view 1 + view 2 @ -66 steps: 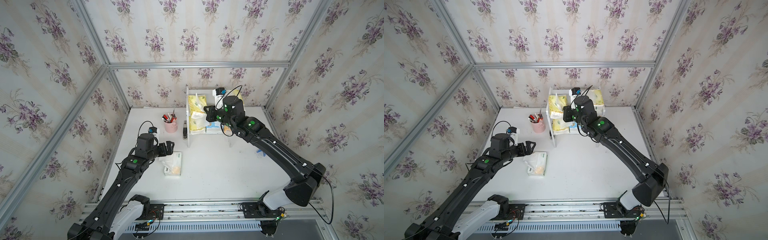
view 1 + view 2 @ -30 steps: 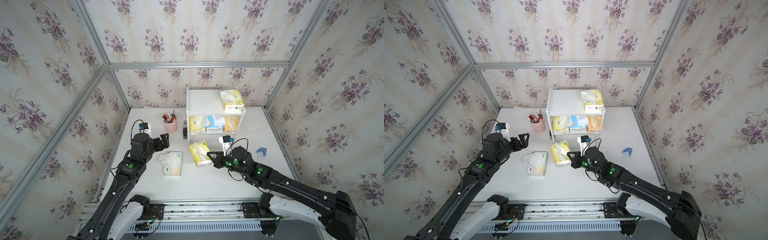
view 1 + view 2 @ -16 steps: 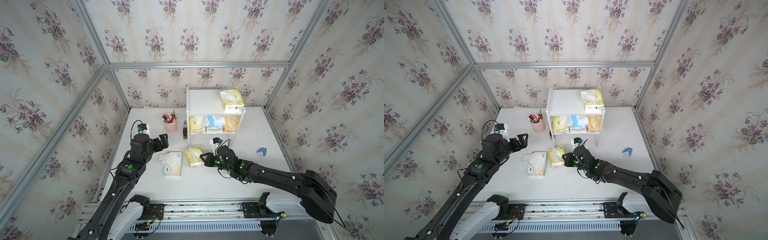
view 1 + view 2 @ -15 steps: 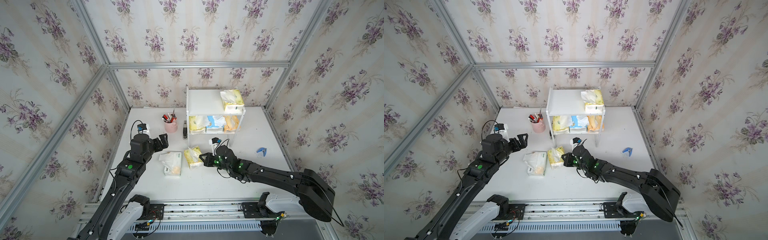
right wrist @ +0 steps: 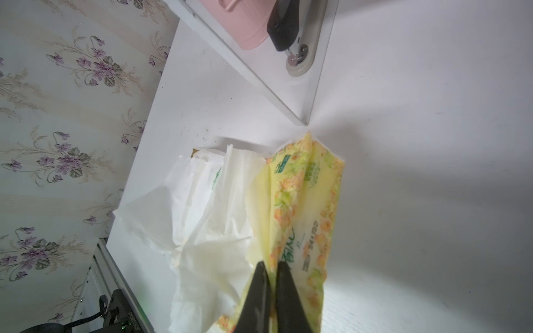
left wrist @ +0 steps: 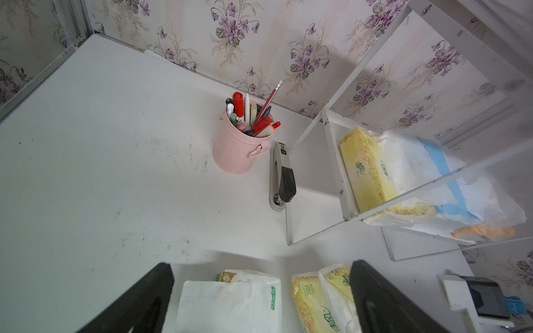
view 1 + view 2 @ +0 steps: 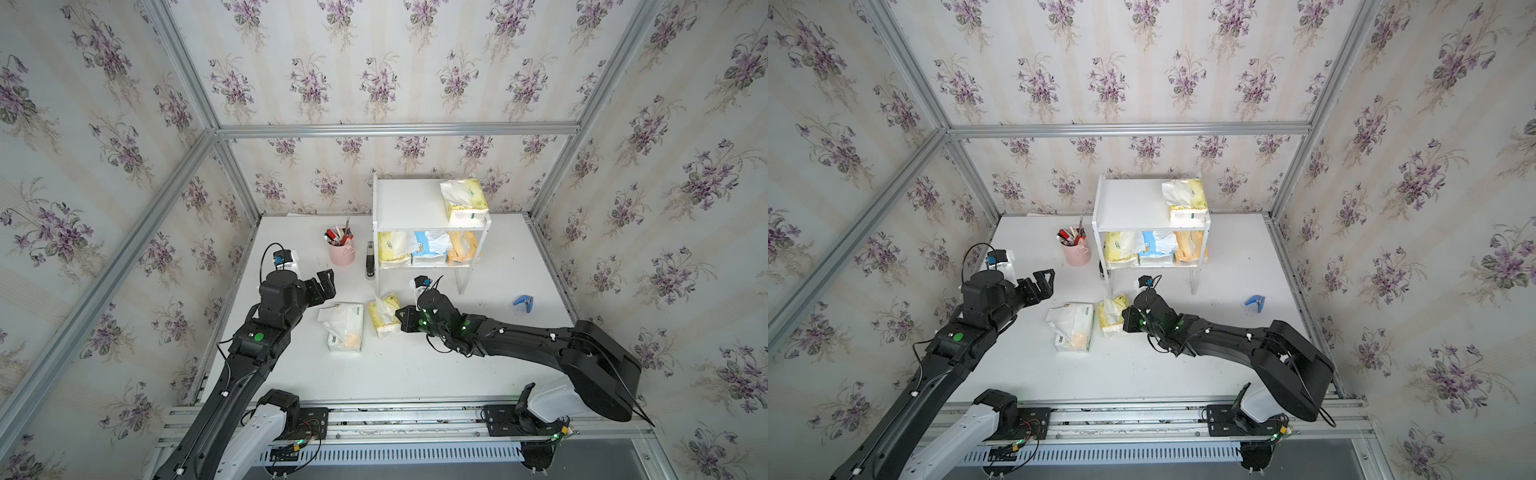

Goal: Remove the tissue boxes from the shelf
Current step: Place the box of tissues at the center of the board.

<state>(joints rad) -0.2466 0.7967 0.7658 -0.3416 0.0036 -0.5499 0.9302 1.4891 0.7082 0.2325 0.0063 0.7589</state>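
two off, four to go
in a top view we see a white pack (image 7: 344,328) and yellow pack (image 7: 384,318) on the table (image 7: 415,374), between shelf (image 7: 409,203) and front edge; a top pack (image 7: 463,201) and three lower packs (image 7: 428,249) sit shelved. left wrist: left gripper (image 6: 259,302) spread, empty. right wrist: right gripper (image 5: 271,266) pinches the yellow pack's wrapper.
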